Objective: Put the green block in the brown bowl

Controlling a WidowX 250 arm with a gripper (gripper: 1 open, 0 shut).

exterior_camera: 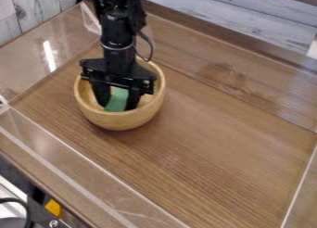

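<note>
Two black jaws (pixel 114 103) clasped around green block (pixel 118 100), down inside brown bowl (pixel 121 120).

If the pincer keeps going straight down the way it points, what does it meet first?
Most likely the inner floor of the brown bowl, with the green block at the pincer touching first; remaining depth is unclear.

One camera looks down obliquely at the tabletop (pixel 205 144).
</note>
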